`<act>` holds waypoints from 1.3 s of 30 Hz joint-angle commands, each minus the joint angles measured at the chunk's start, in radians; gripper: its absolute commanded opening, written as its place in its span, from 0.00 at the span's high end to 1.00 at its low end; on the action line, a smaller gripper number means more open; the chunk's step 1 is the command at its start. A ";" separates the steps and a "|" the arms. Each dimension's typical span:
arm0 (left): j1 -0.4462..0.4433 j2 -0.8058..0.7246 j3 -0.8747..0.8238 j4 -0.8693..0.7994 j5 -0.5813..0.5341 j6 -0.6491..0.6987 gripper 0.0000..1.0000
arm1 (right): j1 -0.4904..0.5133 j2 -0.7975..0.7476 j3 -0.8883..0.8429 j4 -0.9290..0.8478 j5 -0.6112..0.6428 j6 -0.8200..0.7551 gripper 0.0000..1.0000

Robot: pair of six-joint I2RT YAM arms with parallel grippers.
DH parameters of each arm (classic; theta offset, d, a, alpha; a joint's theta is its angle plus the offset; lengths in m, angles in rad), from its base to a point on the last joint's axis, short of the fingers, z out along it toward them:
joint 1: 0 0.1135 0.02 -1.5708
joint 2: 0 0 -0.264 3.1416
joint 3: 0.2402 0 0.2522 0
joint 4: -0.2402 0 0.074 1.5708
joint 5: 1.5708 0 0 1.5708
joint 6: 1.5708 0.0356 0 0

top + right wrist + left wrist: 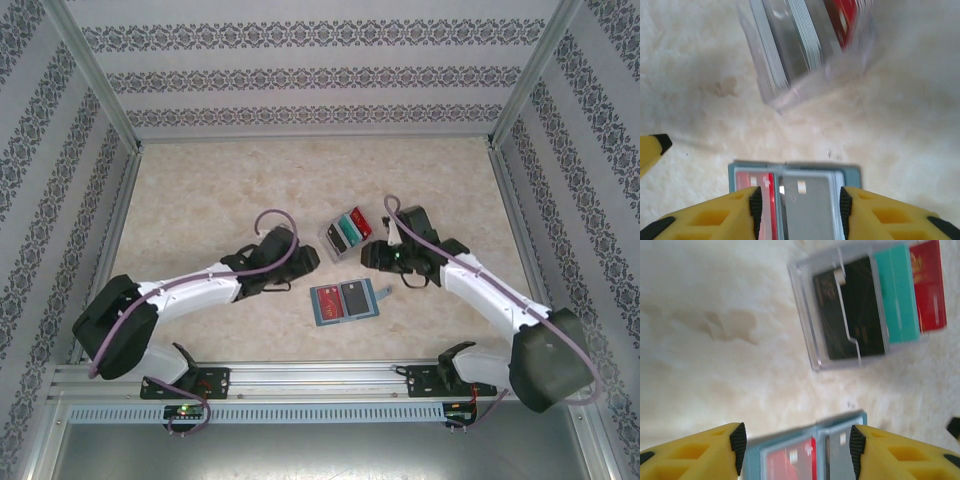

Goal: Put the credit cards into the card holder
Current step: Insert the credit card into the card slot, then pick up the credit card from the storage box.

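L tool [797,442], R tool [800,205] wide, empty, 1 card holder [852,176] w/ 2 cards [807,197], tray [802,310] w/ 3

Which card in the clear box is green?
The teal-green card, the middle one in the clear tray, between the black card and the red card.

Bright, even light, soft shadows; card holder [855,176] blurred in both wrist views

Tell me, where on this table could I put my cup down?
Bare: the far table from the tray back to the rear wall, and the left-hand stretch beyond the left arm. Crowded: the middle, where tray, holder, left gripper and right gripper cluster.
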 commanded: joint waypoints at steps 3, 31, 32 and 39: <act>0.105 0.134 0.125 0.074 0.187 -0.015 0.39 | 0.024 0.193 0.230 -0.150 0.132 -0.164 0.63; 0.143 0.493 0.338 0.103 0.297 -0.087 0.62 | 0.090 0.564 0.594 -0.275 0.296 -0.313 0.67; 0.143 0.497 0.335 0.103 0.300 -0.088 0.65 | 0.095 0.574 0.599 -0.279 0.312 -0.321 0.67; 0.143 0.487 0.318 0.091 0.288 -0.082 0.69 | 0.144 0.652 0.667 -0.321 0.487 -0.377 0.66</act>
